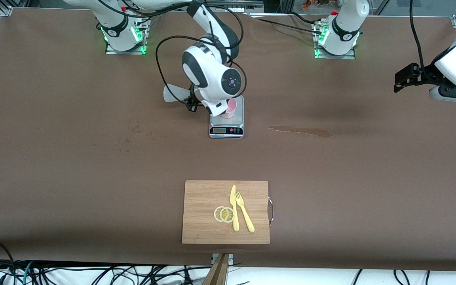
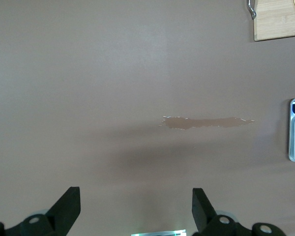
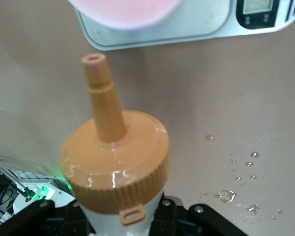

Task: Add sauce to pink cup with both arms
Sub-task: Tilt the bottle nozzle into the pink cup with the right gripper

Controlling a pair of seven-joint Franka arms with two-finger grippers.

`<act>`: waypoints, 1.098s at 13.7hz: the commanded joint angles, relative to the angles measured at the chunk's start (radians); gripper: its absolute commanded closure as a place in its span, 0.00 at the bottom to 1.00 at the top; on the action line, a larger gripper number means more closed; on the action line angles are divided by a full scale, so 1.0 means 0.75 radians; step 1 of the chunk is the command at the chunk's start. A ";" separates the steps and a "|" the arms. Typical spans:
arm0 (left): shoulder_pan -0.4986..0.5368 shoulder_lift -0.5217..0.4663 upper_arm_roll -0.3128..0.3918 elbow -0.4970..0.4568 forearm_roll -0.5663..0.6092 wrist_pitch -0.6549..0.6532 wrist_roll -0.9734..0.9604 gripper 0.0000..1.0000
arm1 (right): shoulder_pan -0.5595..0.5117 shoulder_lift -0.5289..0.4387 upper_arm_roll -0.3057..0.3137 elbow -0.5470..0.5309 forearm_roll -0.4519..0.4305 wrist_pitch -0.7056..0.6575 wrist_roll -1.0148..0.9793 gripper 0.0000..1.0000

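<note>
My right gripper (image 1: 194,101) is shut on the sauce bottle (image 1: 173,94) and holds it tilted beside the scale (image 1: 226,128), its nozzle end toward the pink cup (image 1: 231,107). The cup stands on the scale's platform, partly hidden by the right wrist. In the right wrist view the bottle's orange cap (image 3: 115,162) fills the middle, its nozzle pointing at the cup (image 3: 123,12) on the scale (image 3: 187,24), short of the rim. The right gripper (image 3: 123,221) clasps the whitish body. My left gripper (image 1: 398,81) waits open and empty at the left arm's end of the table, and is also open in its own view (image 2: 136,206).
A wooden cutting board (image 1: 226,211) with a yellow knife, a fork and lemon slices lies nearer the camera. A wet streak (image 1: 301,130) marks the table between the scale and the left gripper. Droplets (image 3: 236,167) lie on the table by the bottle.
</note>
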 commanded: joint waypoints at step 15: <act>0.003 0.011 0.006 0.032 0.014 -0.038 0.025 0.00 | 0.049 0.152 -0.057 0.271 -0.085 -0.198 0.011 0.92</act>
